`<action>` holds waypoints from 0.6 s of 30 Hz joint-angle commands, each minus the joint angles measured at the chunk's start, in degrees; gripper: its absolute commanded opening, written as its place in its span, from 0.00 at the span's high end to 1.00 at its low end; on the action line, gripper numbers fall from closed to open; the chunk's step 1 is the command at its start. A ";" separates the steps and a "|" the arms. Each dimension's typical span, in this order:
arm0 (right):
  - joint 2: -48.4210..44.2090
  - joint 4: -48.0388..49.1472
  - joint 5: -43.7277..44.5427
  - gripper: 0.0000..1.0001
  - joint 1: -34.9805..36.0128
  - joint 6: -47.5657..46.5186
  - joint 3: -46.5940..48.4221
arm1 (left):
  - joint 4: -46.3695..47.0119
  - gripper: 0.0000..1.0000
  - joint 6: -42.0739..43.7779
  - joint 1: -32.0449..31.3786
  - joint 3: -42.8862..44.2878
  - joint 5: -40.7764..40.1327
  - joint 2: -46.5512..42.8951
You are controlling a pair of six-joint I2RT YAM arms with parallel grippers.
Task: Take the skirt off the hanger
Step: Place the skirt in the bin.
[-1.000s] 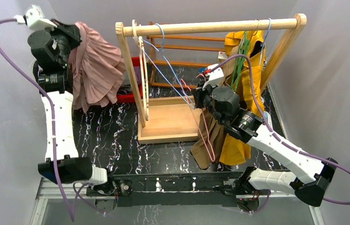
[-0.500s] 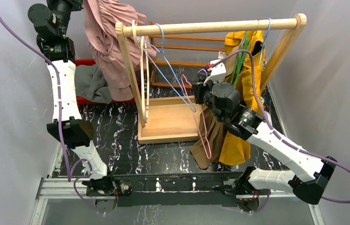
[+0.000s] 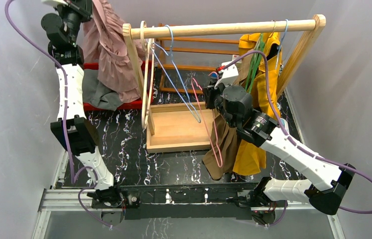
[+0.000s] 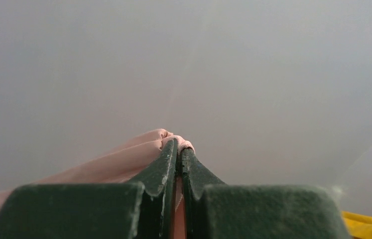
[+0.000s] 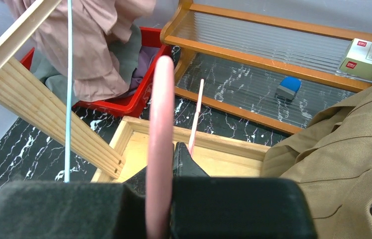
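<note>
Fingers [image 4: 160,172] of left gripper [image 4: 178,149] pinch pink skirt [image 3: 110,55], hanging upper left of top view over red bin [image 3: 129,104]; right gripper [image 5: 168,154] clamps pink hanger [image 5: 160,109] at ctr, by wooden rack [image 3: 223,27].

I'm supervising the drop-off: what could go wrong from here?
The skirt hangs from the left gripper close beside the rack's end post and could snag. Its hem meets the red bin near the rim, so a release might spill over. The pink hanger in the right gripper sits close to the blue hanger and could tangle.

Pink skirt [image 4: 135,160] between shut jaws
</note>
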 commanded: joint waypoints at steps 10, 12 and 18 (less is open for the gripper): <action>-2.68 2.95 -0.95 1.00 -0.11 1.29 0.47 | 0.75 1.00 2.62 7.94 -29.53 0.14 -15.93; -2.90 3.14 -1.18 1.00 -0.11 1.50 0.20 | -2.81 1.00 5.15 7.92 -30.09 -0.57 -15.48; -3.03 2.94 -1.39 1.00 -0.11 1.79 -0.20 | -17.87 1.00 6.16 8.00 -21.92 2.65 -4.75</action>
